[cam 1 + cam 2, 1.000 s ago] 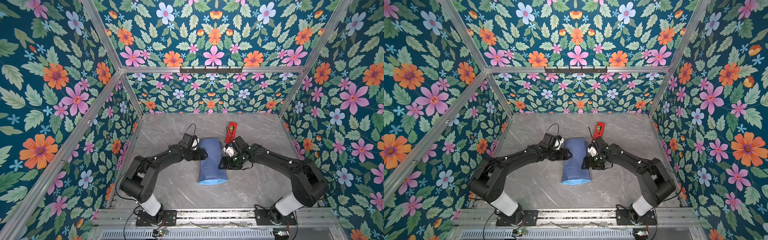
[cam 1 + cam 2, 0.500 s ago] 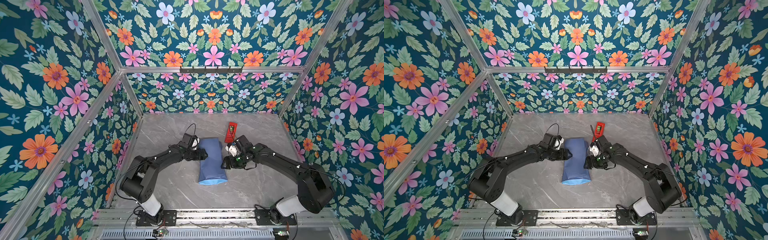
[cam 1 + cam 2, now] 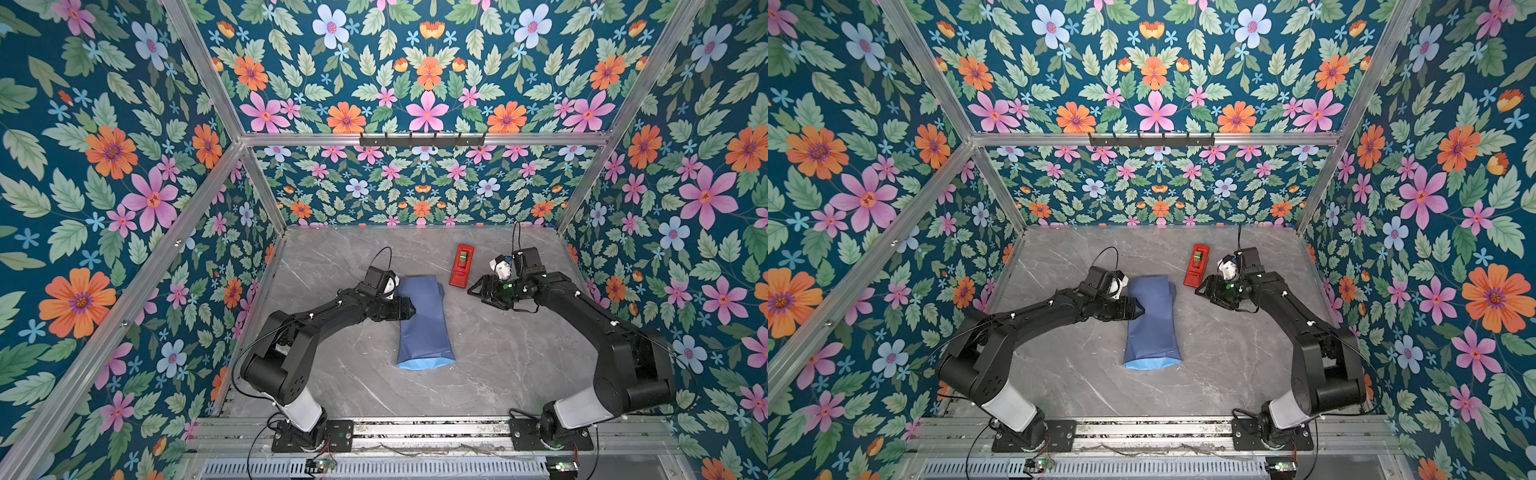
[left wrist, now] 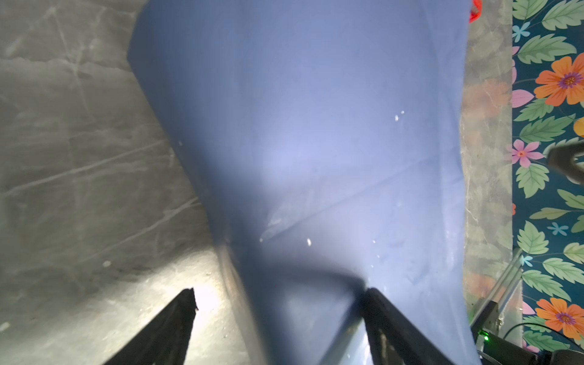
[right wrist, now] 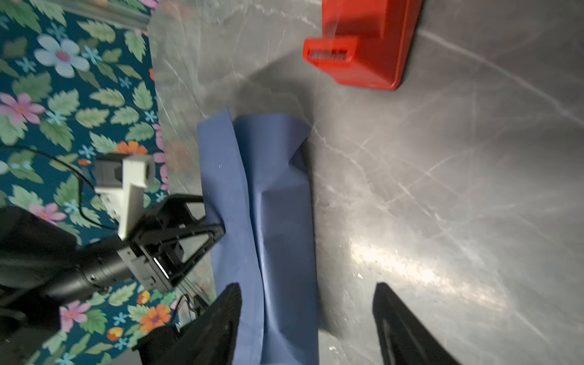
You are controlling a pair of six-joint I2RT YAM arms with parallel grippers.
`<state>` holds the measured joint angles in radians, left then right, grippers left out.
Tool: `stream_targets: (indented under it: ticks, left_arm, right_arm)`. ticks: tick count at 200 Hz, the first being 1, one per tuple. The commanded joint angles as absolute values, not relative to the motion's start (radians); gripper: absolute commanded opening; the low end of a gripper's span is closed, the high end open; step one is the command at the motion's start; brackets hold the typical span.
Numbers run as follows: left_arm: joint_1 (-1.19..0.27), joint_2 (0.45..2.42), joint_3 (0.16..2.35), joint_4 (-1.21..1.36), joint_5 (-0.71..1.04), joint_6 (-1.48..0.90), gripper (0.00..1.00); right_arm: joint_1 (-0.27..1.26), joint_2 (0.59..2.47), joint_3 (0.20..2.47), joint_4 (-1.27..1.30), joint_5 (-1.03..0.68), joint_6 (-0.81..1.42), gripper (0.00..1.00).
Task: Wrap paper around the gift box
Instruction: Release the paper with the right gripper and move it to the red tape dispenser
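While the left gripper (image 3: 410,309) spreads its fingers (image 4: 388,325) wide, one tip pressing the single folded blue paper (image 3: 422,328) at the middle of the table (image 3: 332,266), the right gripper (image 3: 473,291) hangs parted and empty just beside the one red tape dispenser (image 3: 461,266).

The paper (image 3: 422,324) looked thin and matt, faintly creased. Under it the tabletop (image 3: 519,353) was smooth, grey and marble-patterned, with a soft sheen. Near the paper, the tape dispenser (image 3: 461,266) was smooth red plastic, slightly glossy. The frame rail (image 3: 415,139) looked like brushed metal.
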<state>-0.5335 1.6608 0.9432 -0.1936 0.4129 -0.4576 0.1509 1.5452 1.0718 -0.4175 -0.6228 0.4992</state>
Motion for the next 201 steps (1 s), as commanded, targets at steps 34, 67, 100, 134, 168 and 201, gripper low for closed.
stream_targets:
  ticks: [34, 67, 100, 134, 168, 201]
  left_arm:
    - [-0.536, 1.685, 0.934, -0.322, 0.303, -0.426, 0.84]
    - [-0.536, 1.684, 0.931, -0.322, 0.302, -0.424, 0.84]
    - [-0.536, 1.681, 0.930, -0.322, 0.303, -0.423, 0.84]
    - [-0.537, 1.684, 0.927, -0.316, 0.308, -0.423, 0.84]
    - [-0.537, 1.683, 0.923, -0.316, 0.305, -0.423, 0.84]
    - [-0.537, 1.685, 0.922, -0.315, 0.305, -0.421, 0.84]
  right_arm:
    - [0.137, 1.766, 1.253, -0.263, -0.648, 0.606, 0.55]
    - [0.123, 1.883, 1.344, -0.229, -0.635, 0.641, 0.48]
    - [0.120, 1.984, 1.436, -0.248, -0.657, 0.640, 0.44]
    - [0.118, 2.042, 1.472, -0.251, -0.666, 0.639, 0.40]
    - [0.119, 2.075, 1.487, -0.242, -0.691, 0.647, 0.37]
    - [0.119, 2.097, 1.494, -0.237, -0.699, 0.653, 0.36]
